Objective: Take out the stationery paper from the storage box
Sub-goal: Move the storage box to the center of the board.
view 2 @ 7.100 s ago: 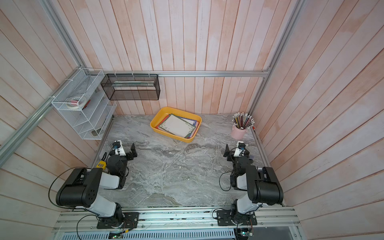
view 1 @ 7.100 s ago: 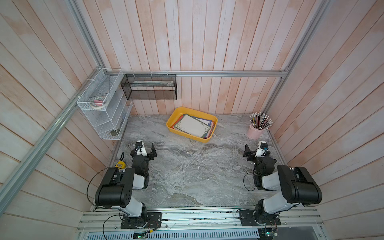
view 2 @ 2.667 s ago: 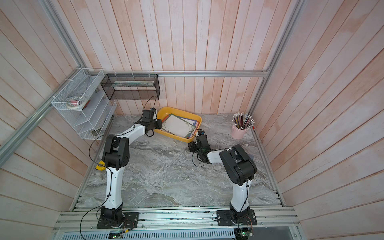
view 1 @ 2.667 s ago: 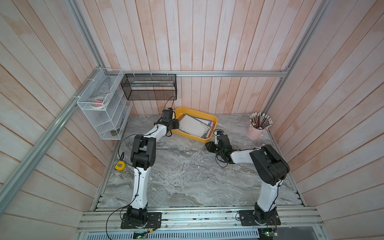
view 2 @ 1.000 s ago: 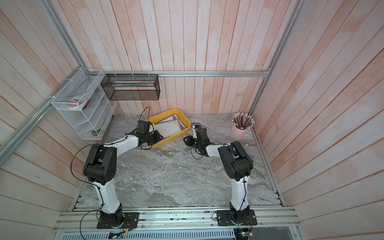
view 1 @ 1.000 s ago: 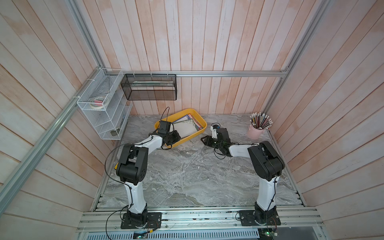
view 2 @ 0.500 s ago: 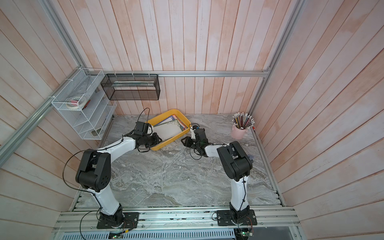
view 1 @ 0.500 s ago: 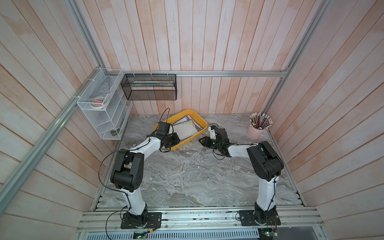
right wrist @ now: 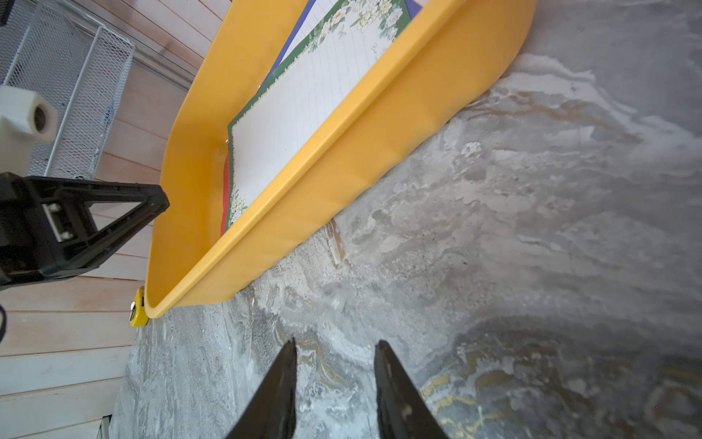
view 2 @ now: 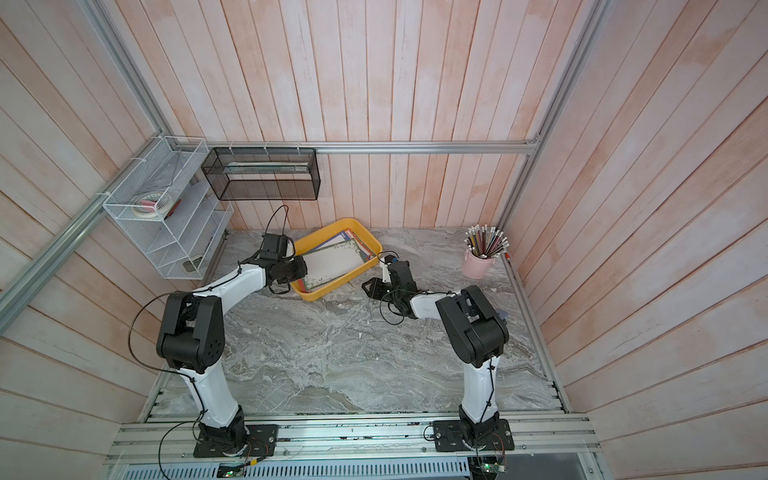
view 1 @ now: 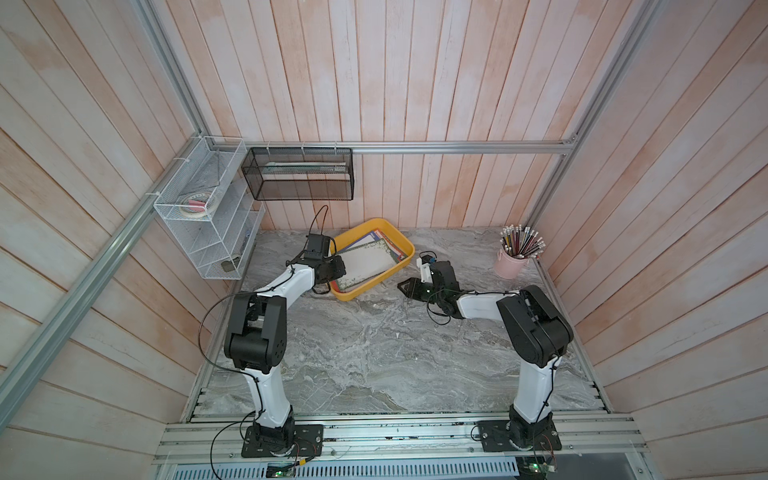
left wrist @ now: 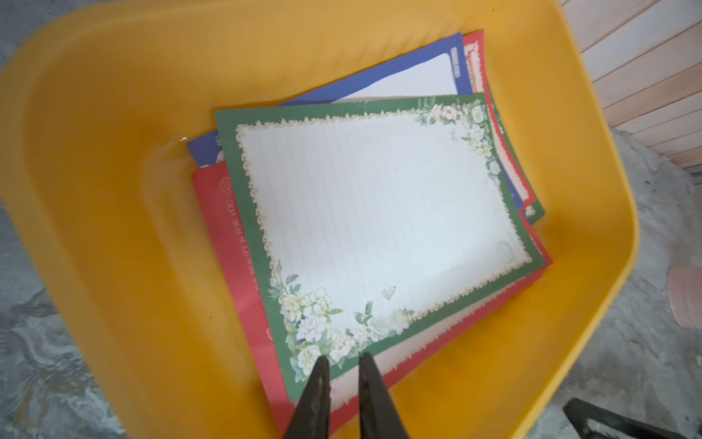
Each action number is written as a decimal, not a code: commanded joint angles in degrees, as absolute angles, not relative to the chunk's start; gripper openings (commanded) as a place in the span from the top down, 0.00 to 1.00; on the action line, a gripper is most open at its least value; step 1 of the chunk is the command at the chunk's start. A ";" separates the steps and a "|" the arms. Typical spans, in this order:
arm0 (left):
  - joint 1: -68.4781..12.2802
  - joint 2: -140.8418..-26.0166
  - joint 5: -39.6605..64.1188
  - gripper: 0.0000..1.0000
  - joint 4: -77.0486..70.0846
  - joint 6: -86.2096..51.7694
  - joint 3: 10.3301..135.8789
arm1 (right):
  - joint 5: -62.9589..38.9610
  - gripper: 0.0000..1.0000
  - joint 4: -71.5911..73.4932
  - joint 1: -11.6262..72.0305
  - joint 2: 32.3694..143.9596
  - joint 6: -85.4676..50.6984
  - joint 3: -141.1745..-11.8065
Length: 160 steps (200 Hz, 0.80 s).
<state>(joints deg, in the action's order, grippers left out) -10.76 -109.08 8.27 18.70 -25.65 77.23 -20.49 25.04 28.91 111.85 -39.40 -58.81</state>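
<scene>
Where the grey marbled bench (view 1: 374, 353) runs up to the back wall, the yellow tray (view 1: 361, 293) sits askew on it in both top views. The writing paper (view 1: 363, 264) lies inside the tray as a loose, fanned stack. In the left wrist view the green sheet (left wrist: 380, 213) is on top, with a pale lined middle and white flowers at two corners. A red sheet (left wrist: 228, 243) and a blue sheet (left wrist: 380, 72) poke out from under it, and bare tray floor (left wrist: 114, 190) shows beside the stack. The left tool (view 1: 337, 269) comes in over the tray's end nearest the left arm. Its two fingers (left wrist: 321, 380) stand a little apart with a narrow gap, their tips at the flowered corner of the green sheet. Whether they touch the sheet cannot be told. The right tool (view 1: 402, 286) hangs low over the bench just beside the tray's near long wall (right wrist: 342, 171), apart from it. In the right wrist view its fingers (right wrist: 283, 380) are spread, with only bench showing between them, and the left tool (right wrist: 76, 224) appears as a black frame at the tray's far end. A pink cup of pencils (view 1: 513, 266) stands near the bench's right back corner, well apart from the tray. A white wire rack (view 1: 208, 232) and a black mesh basket (view 1: 299, 174) hang on the walls behind the left arm.
</scene>
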 commanded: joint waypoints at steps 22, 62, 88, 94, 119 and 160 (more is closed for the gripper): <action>-11.09 -109.45 8.04 0.82 19.64 -25.61 75.94 | -19.40 0.63 24.69 29.00 115.16 -39.18 -62.09; -12.02 -105.16 9.64 0.82 18.79 -27.98 69.35 | -20.76 0.63 25.14 28.98 117.83 -40.25 -65.07; -12.90 -102.08 10.74 0.82 18.21 -29.34 65.73 | -21.78 0.63 24.72 28.98 119.16 -40.25 -66.64; -13.04 -101.39 11.04 0.82 18.20 -29.58 65.06 | -21.87 0.63 24.43 29.00 119.18 -40.25 -66.70; -13.89 -98.47 12.25 0.82 18.54 -31.03 62.36 | -22.23 0.63 24.50 29.11 118.32 -40.69 -65.76; -15.85 -92.75 14.81 0.82 16.48 -34.47 55.41 | -23.02 0.63 22.59 29.78 117.52 -40.00 -65.50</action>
